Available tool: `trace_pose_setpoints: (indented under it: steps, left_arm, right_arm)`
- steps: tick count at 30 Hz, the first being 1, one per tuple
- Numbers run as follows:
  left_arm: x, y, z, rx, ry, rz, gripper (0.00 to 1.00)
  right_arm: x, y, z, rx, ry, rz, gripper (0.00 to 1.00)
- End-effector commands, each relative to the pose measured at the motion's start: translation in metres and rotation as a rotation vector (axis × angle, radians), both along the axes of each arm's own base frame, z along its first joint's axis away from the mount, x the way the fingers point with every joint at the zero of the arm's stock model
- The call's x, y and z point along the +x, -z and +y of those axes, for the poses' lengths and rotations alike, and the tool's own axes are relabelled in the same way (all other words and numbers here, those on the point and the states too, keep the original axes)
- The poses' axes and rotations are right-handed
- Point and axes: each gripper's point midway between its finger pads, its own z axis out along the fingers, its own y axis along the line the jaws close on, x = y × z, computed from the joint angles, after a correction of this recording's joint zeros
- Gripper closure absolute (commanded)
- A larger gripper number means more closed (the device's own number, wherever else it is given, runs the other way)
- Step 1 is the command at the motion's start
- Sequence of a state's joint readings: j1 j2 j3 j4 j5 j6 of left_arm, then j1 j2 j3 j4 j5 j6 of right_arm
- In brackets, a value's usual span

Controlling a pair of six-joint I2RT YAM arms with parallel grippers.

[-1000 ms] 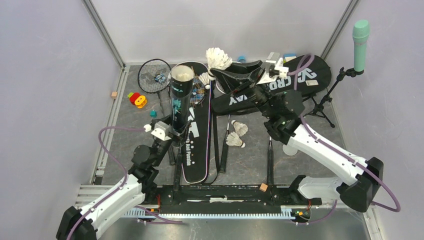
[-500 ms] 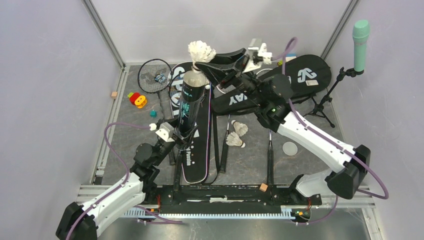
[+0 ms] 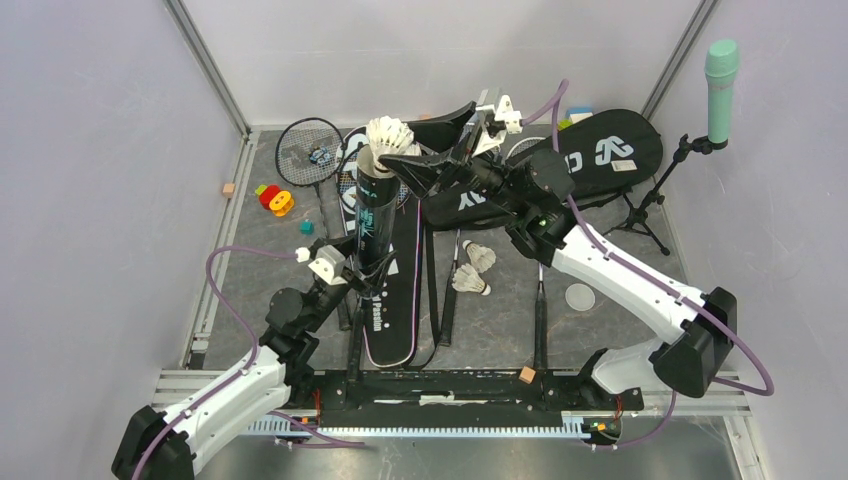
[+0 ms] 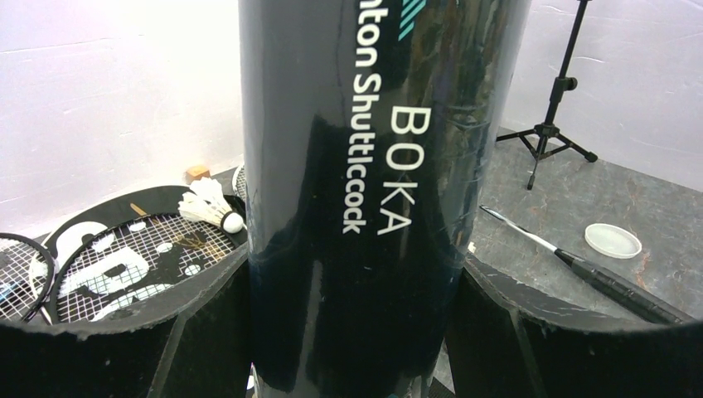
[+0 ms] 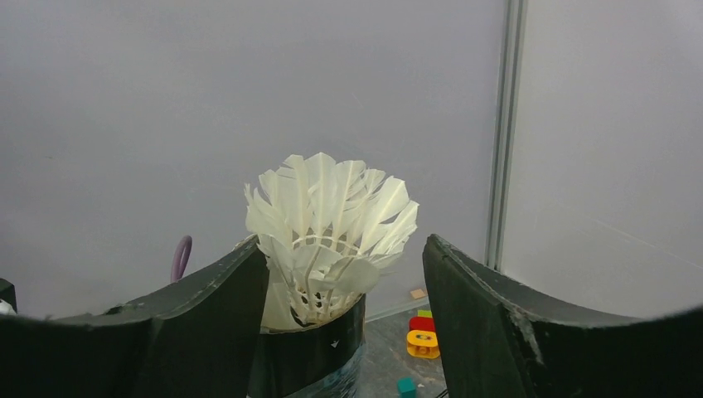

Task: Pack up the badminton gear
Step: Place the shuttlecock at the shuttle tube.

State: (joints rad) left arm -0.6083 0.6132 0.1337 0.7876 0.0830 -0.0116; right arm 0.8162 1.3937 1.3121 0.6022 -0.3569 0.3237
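My left gripper [image 3: 362, 272] [image 4: 356, 278] is shut on the lower part of the long black tube [image 3: 370, 215] [image 4: 381, 166], which it holds nearly upright. A stack of white feather shuttlecocks [image 3: 387, 133] [image 5: 327, 224] sits in the tube's mouth [image 5: 308, 348], feathers sticking out. My right gripper [image 3: 400, 140] [image 5: 344, 261] stands open around that stack, with a clear gap on one side. Two more shuttlecocks [image 3: 476, 266] lie on the floor. Another shuttlecock [image 4: 211, 207] rests on a racket head. The "SPORT" bag [image 3: 392, 300] lies under the tube and the "CROSSWAY" bag [image 3: 600, 155] lies at the back right.
A racket [image 3: 308, 150] lies at the back left, and racket handles [image 3: 541, 310] point toward the arms. A round clear lid [image 3: 579, 296] [image 4: 612, 240] lies on the floor. The mint-green microphone [image 3: 721, 75] stands at the right on its black tripod [image 4: 551, 124]. Toy blocks [image 3: 272, 198] sit at the left.
My right gripper carried the shuttlecock stack left and down into the tube's mouth, then opened and let it go. The left gripper brought the tube more upright.
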Motion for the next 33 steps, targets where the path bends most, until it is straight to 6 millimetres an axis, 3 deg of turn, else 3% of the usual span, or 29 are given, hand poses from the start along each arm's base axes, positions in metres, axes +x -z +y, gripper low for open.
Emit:
trace_pose_setpoints:
  steps: [1, 8, 15, 21, 26, 33]
  left_arm:
    - [-0.007, -0.043, 0.004, -0.11, 0.006, -0.103, 0.77]
    - [-0.008, -0.038, -0.001, -0.076, 0.027, -0.107, 0.77]
    - [-0.012, -0.033, -0.011, -0.027, 0.084, -0.111, 0.77]
    - [-0.022, -0.022, -0.024, 0.085, 0.166, -0.146, 0.77]
    - [-0.032, -0.003, -0.038, 0.242, 0.271, -0.146, 0.8]
    - [-0.051, 0.01, -0.046, 0.321, 0.382, -0.187, 0.8]
  right_arm:
    - [-0.019, -0.008, -0.004, -0.031, -0.047, -0.05, 0.25]
    - [-0.041, -0.016, 0.0, -0.13, -0.139, -0.128, 0.02]
    - [-0.052, -0.025, -0.01, -0.266, -0.146, -0.139, 0.02]
    - [-0.03, -0.037, -0.051, -0.316, 0.117, -0.062, 0.02]
    - [-0.024, -0.002, -0.084, -0.553, 0.244, -0.018, 0.02]
    - [-0.045, 0.043, -0.119, -0.803, 0.234, -0.108, 0.02]
